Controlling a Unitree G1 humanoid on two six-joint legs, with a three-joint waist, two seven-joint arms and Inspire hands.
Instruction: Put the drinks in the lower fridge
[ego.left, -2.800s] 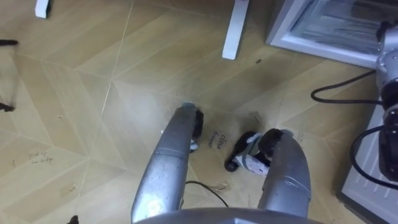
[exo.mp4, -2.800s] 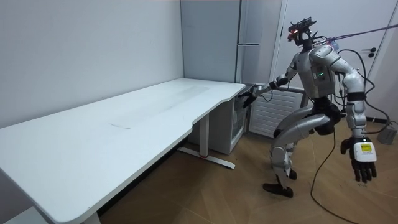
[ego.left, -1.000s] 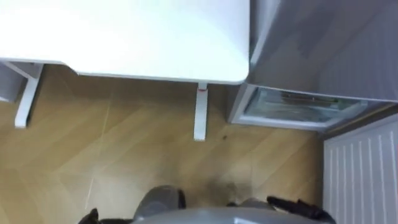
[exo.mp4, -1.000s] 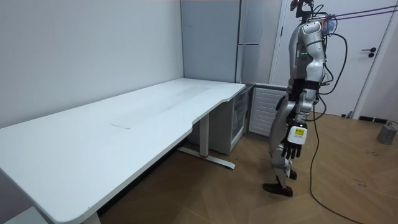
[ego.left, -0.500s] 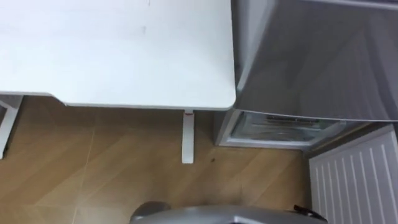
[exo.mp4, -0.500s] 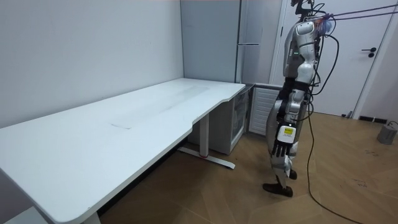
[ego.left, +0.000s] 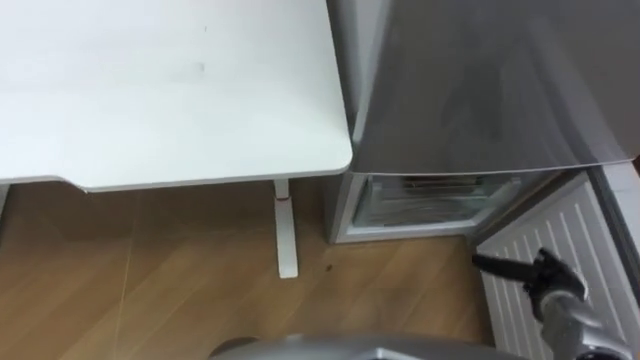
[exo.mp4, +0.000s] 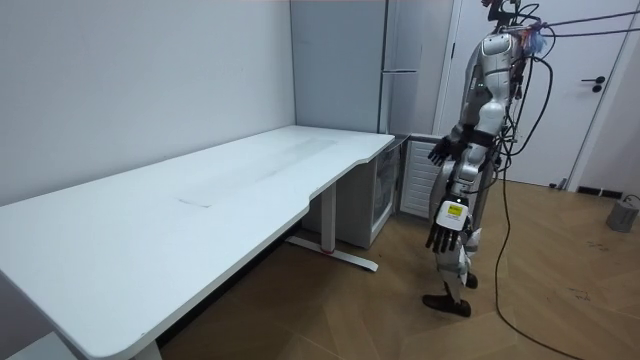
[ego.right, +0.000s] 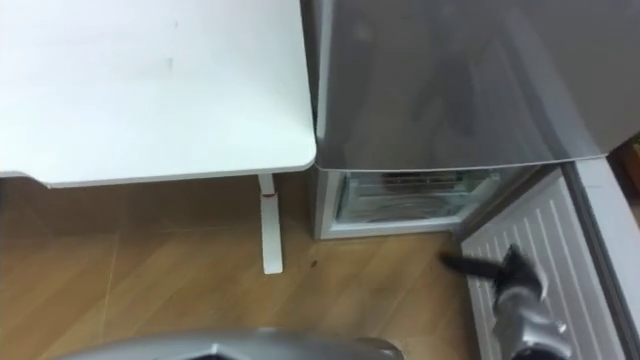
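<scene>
Now standing beside one white desk (ego.left: 170, 90) and one fridge (ego.left: 480, 90), lower compartment (ego.left: 430, 205) uncovered: right hand (ego.left: 548, 275) held forward, uncurled; left hand (exo.mp4: 445, 228) hangs slack, uncurled.

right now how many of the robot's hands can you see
2. The right hand reaches with straight fingers toward the open lower fridge; the left hand hangs open at the robot's side in the room view. Both are empty.

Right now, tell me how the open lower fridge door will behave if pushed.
The lower fridge door stands open, so it should pivot on its hinge rather than slide. Its ribbed panel looks rigid, unlikely to flex. The right hand hovers open by it; a light push probably suffices.
</scene>
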